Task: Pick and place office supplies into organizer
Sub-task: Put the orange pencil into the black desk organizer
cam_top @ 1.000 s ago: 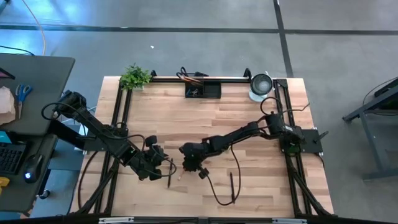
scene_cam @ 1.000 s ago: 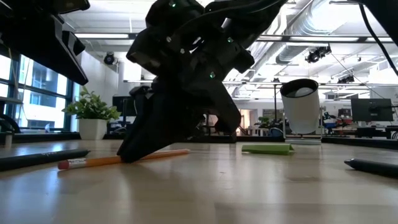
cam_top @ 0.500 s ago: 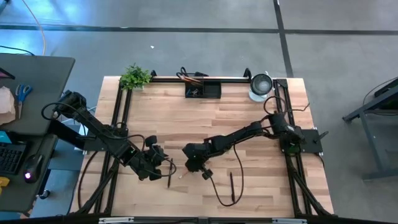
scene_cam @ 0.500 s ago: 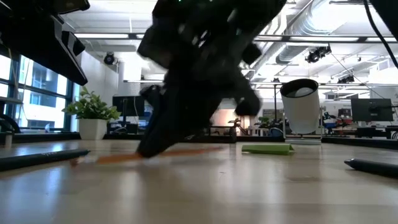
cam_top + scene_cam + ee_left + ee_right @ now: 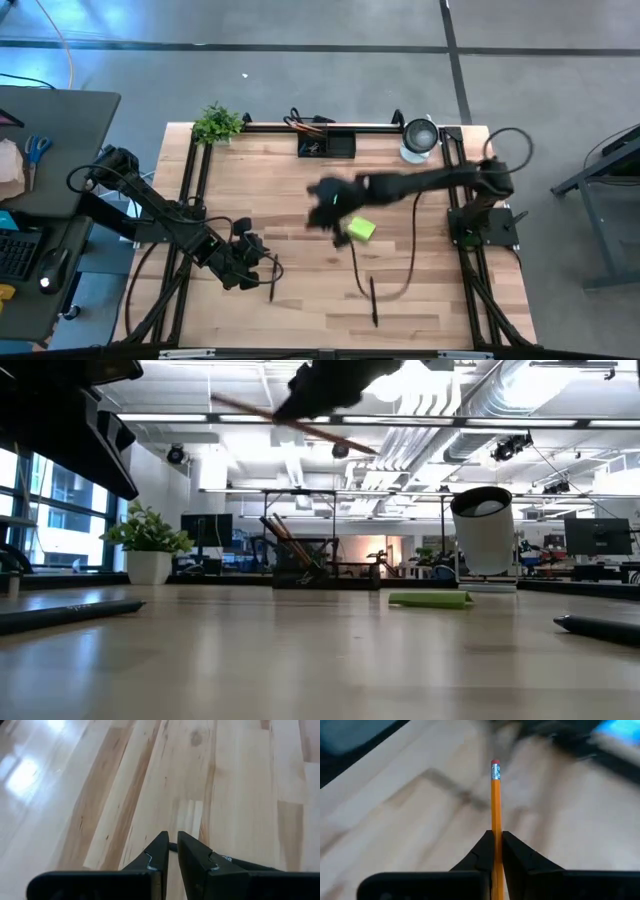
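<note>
Right gripper (image 5: 496,851) clamps the orange pencil (image 5: 495,795), which juts forward between its fingers.

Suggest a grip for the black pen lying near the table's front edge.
Take the black pen mid-barrel from straight above, jaws across its width: it lies flat on the table, ends pointing front and back. Right gripper is busy holding a pencil.

You see an orange pencil (image 5: 495,815) with a red eraser tip between the black fingers of the right pincer (image 5: 495,851), a lime-green sticky-note pad (image 5: 361,229), and the pale, striped wood surface (image 5: 290,190).
</note>
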Available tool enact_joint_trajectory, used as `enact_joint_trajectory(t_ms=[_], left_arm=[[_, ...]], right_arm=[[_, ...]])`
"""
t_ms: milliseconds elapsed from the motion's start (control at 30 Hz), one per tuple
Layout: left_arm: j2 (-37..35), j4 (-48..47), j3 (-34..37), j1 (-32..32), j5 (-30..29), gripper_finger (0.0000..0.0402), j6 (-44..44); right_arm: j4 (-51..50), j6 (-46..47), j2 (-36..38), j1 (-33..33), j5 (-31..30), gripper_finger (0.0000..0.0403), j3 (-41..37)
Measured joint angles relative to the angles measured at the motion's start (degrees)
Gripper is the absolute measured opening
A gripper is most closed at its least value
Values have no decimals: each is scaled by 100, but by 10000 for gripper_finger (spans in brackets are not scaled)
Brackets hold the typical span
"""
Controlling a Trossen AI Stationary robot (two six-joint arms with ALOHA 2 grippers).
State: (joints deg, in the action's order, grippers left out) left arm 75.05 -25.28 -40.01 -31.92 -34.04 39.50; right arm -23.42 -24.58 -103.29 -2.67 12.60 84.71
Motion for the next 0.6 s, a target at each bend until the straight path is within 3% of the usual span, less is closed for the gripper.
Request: enact_joint_trajectory(t_ms=[167, 433, 533, 600], left_arm=[[-57, -28, 0, 2, -305, 28, 188], [-244, 25, 0, 0, -704, 28, 182], [-360, 161, 2, 2, -1181, 28, 41], [-542, 260, 2, 16, -1822, 28, -170]], right_arm=[[1089, 136, 392, 920, 190, 4, 11], [3448, 668, -15, 2478, 558, 13, 11], [4230, 1021, -296, 2975, 900, 11, 13], [4701, 1332, -543, 3258, 1077, 9, 17]])
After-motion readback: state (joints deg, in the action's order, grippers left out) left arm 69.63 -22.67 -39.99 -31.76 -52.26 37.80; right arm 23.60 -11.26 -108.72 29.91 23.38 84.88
